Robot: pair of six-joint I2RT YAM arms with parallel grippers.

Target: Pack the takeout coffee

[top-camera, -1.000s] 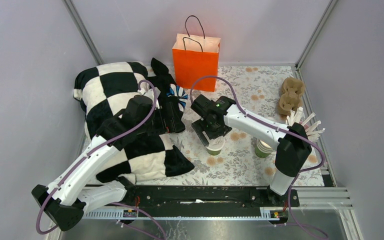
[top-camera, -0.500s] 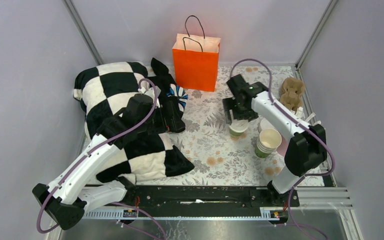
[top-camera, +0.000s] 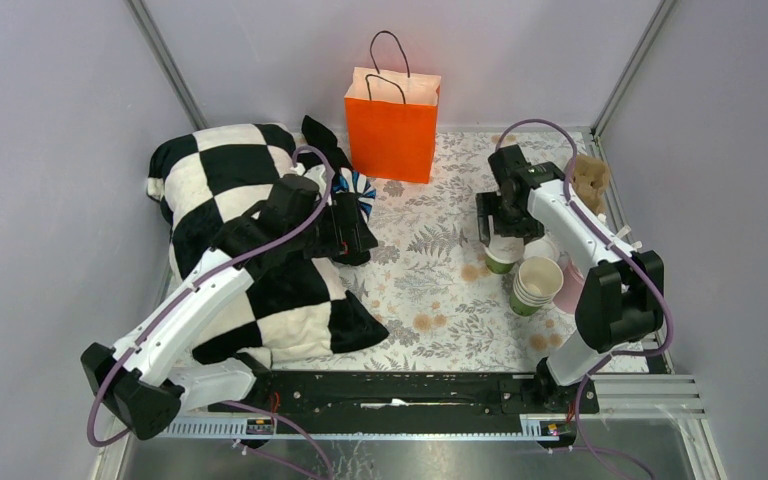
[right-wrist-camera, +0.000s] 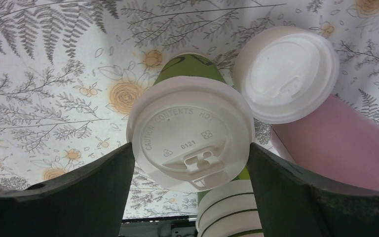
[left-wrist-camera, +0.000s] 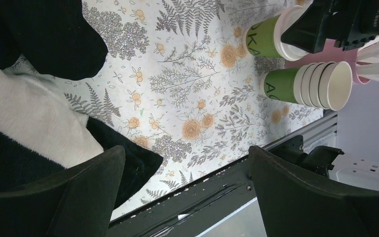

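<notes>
Right hand (right-wrist-camera: 191,148) clamped on the takeout coffee (right-wrist-camera: 190,69), green paper under a round embossed white plastic lid (right-wrist-camera: 177,128); left hand (left-wrist-camera: 185,153) spread apart above floral-printed desk (left-wrist-camera: 177,74).

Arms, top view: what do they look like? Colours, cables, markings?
Alike: left arm and right arm have white links, black joints, black bases. A purple cable loops along each. Left tool and right tool each carry two broad dark fingers. No markings legible.

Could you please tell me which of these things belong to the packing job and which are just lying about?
Job: takeout coffee, right gripper holding it, probably the orange bag.
Lying about: stacked cups, loose lid, pink cup, checkered pillow.
</notes>
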